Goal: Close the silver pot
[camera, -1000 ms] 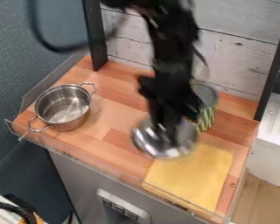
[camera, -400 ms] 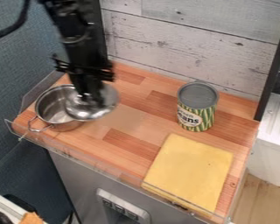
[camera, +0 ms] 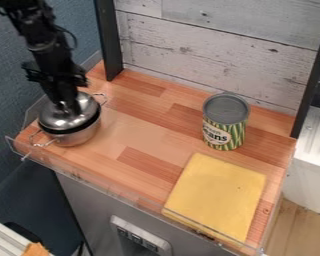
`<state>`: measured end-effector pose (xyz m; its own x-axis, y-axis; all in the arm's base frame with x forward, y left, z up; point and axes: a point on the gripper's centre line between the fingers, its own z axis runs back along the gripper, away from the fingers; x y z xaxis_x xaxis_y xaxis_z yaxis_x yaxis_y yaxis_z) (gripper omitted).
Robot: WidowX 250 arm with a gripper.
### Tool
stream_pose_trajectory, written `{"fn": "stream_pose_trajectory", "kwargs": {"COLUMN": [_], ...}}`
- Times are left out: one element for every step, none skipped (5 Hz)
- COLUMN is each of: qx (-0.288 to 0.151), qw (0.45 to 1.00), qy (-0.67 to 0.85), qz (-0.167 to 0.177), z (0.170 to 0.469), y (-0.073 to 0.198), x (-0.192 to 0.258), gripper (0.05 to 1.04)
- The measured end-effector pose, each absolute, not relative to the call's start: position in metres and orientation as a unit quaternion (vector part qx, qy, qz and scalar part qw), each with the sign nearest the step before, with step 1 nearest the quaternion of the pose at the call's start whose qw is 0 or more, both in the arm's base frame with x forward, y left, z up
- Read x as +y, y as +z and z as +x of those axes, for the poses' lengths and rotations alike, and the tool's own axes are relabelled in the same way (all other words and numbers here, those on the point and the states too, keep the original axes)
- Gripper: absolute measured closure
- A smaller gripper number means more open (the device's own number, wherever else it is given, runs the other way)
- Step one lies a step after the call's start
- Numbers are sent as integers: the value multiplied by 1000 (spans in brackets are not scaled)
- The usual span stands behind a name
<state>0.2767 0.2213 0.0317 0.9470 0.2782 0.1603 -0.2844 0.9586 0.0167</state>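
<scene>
The lid (camera: pixel 54 120) covers most of the opening of the silver pot (camera: pixel 82 136), so the pot's inside and anything in it are hidden. The black hand (camera: pixel 70 108) comes down on the lid above the pot and hides the middle of the lid's top, where the grip lies; it looks to be pinching the lid there. The black arm (camera: pixel 41 37) rises up and to the left from above the pot and is cut off by the top edge of the view. The lid sits over the pot a little tilted, with a dark band between its lower right edge and the pot's rim; whether they touch anywhere I cannot tell.

The pot stands upright on the wooden table (camera: pixel 152 135), one wire handle (camera: pixel 101 96) at its far right side and the other (camera: pixel 40 141) at its near left. Well to the right of the pot is an upright can (camera: pixel 224 125) with a grey top and a green-striped label; what it contains cannot be seen. Nearer the camera than the pot and well to its right lies a flat yellow piece (camera: pixel 216 195), cloth or board, I cannot tell which.
</scene>
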Motion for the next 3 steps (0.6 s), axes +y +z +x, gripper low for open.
{"fn": "stream_pose_trajectory", "kwargs": {"qx": [-72, -67, -67], "qw": [988, 990, 992], "qy": [137, 122, 101], "qz": [20, 19, 25], "z": [274, 271, 267], "y": [30, 25, 26], "x": [225, 220, 203], "gripper": [801, 801, 801]}}
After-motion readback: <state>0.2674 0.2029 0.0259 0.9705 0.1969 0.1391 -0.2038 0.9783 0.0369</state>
